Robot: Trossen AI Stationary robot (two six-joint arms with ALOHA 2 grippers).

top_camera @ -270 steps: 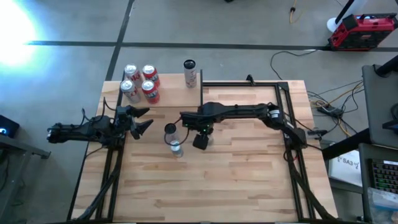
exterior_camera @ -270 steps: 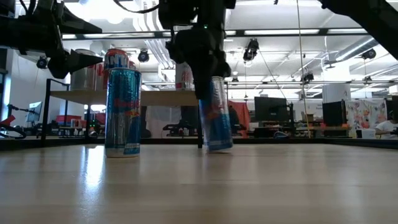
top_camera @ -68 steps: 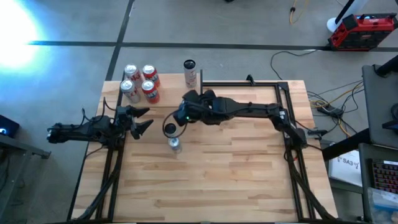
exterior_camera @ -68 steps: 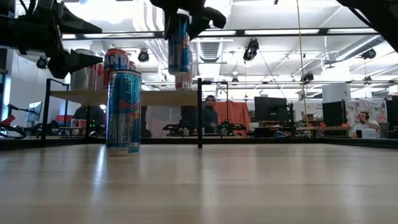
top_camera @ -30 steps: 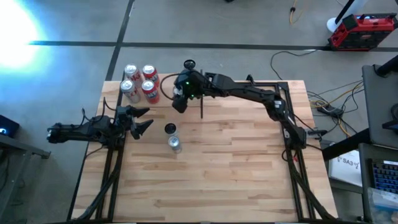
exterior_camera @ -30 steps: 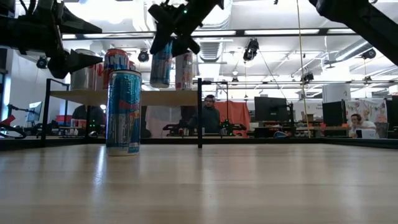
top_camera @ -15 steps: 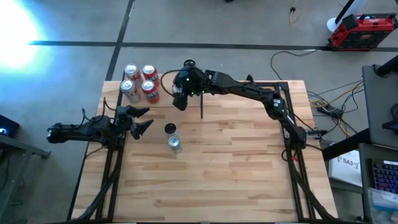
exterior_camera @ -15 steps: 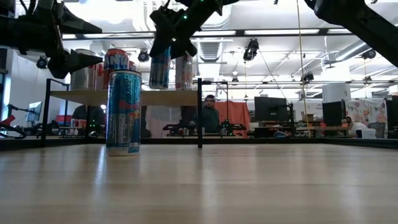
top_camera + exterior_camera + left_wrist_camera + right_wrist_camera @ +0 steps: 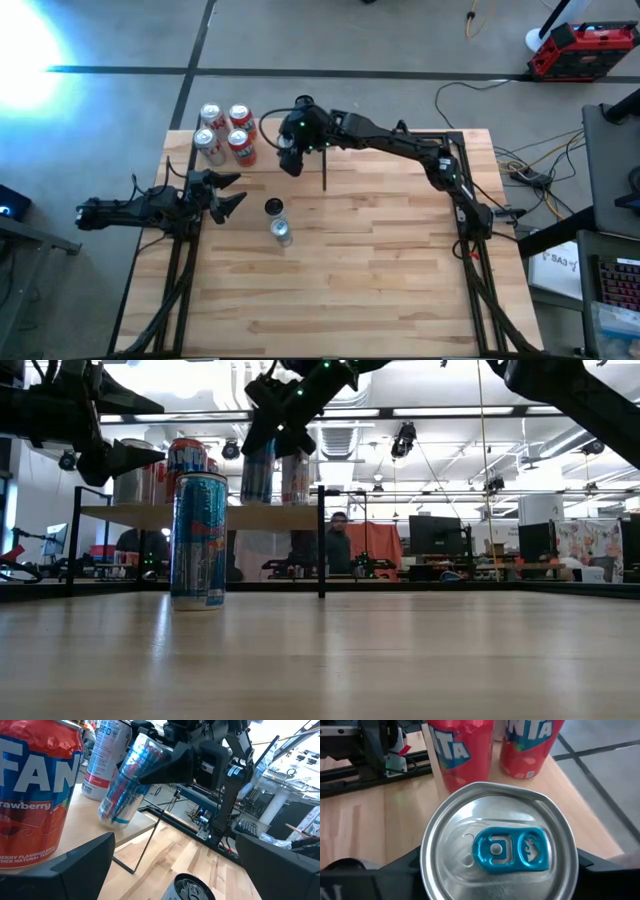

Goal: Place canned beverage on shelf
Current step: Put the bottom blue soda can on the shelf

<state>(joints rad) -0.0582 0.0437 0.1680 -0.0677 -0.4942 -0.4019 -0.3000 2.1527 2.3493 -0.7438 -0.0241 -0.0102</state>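
Right hand (image 9: 289,158) gripping a tilted blue can (image 9: 127,780), its base touching the shelf (image 9: 120,831) beside a white can (image 9: 105,755), red cans (image 9: 228,133) nearby, left hand (image 9: 226,193) open beside the shelf, another blue can (image 9: 198,540) standing on the surface (image 9: 350,270)

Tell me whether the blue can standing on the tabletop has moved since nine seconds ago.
No. The blue can stands at the same spot on the tabletop, just right of the left gripper.

The right claw (image 9: 289,150) hides the held can's (image 9: 126,785) body from above.
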